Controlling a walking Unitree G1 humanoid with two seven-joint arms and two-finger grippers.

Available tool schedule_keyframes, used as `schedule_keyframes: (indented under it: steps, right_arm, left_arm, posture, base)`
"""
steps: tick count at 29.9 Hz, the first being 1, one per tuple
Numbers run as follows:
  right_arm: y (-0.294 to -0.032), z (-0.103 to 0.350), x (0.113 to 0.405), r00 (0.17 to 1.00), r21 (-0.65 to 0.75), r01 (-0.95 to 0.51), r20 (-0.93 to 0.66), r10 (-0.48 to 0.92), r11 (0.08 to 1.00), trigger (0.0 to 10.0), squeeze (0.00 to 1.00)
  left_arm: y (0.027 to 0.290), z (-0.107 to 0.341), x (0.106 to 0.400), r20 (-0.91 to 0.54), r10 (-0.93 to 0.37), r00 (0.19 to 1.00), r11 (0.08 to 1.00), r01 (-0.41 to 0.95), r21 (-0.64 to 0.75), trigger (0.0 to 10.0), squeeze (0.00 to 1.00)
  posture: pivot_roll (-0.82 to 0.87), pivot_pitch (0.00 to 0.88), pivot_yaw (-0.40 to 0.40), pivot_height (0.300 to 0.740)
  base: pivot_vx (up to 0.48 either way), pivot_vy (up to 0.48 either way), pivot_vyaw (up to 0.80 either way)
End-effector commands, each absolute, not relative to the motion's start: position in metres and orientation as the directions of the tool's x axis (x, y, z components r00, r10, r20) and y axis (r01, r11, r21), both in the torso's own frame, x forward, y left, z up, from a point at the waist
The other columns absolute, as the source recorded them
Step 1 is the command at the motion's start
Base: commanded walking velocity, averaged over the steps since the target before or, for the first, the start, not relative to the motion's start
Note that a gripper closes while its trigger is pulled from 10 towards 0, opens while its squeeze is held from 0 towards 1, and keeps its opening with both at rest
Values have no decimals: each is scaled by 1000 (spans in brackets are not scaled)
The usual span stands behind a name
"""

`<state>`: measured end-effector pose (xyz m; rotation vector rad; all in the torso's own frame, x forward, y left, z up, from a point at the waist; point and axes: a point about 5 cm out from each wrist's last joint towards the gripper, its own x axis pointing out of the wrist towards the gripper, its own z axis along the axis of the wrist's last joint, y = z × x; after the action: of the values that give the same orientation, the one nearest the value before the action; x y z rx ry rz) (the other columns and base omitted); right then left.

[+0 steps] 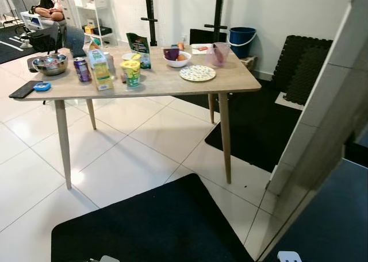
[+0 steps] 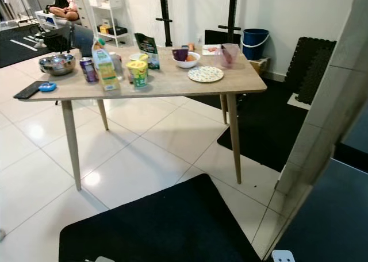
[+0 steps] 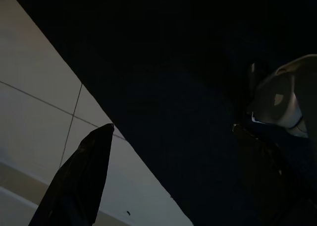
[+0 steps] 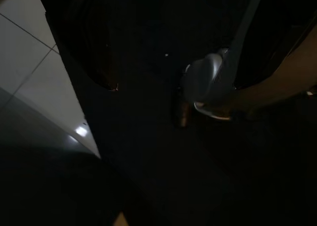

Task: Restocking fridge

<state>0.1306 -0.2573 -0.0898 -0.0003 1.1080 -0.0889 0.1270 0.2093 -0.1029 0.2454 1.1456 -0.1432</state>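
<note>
Nearest to us lies a black floor mat [image 1: 155, 227] on the white tiled floor [image 1: 132, 158]. Past it stands the wooden tabletop [image 1: 167, 81] carrying the groceries: a juice carton [image 1: 99, 70] upright near the front edge, a purple can [image 1: 81, 69] just beside it, a yellow-green cup [image 1: 131, 73], a dark green bag [image 1: 139, 49], a white bowl [image 1: 177, 57] holding food, a patterned plate [image 1: 198, 73] and a pink pitcher [image 1: 217, 54]. A steel bowl [image 1: 50, 64] sits at the far left end, near a black phone [image 1: 23, 89]. A white tiled wall [image 1: 322, 130] rises at our right. Both arms hang low over the mat. We see two dark fingers [image 3: 79, 181] of our left claw [image 3: 163, 174], wide apart; our right claw [image 4: 148, 87] is too dark to judge. Neither visibly holds anything.
</note>
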Motion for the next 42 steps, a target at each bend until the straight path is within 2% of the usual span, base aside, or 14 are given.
schedule_keyframes:
  steps: [1,8,22,30,42]
  right_arm:
    - [-259,-89,131,439,-45,79,-896,-75,996,10000,0]
    - [-245,-92,137,447,-28,68,-893,-55,997,10000,0]
    - [-240,-93,137,443,-19,59,-896,-43,998,10000,0]
    - [-240,-93,138,437,-37,44,-898,-53,998,10000,0]
    - [-231,-92,147,445,-33,37,-894,-46,999,10000,0]
  left_arm:
    - [216,-103,123,-918,27,395,964,234,130,10000,0]
    - [213,-104,123,-919,20,394,962,242,125,10000,0]
    - [200,-103,133,-913,11,407,961,248,122,10000,0]
    - [198,-103,134,-913,6,407,963,245,115,10000,0]
    - [226,-102,119,-922,36,387,963,232,135,10000,0]
  posture:
    - [-42,0,-2,740]
    - [-39,0,0,740]
    - [-28,0,3,740]
    - [-28,0,1,740]
    - [-25,0,-2,740]
  base:
    - [0,0,788]
    - [0,0,788]
    - [0,0,767]
    - [0,0,0]
    - [0,0,0]
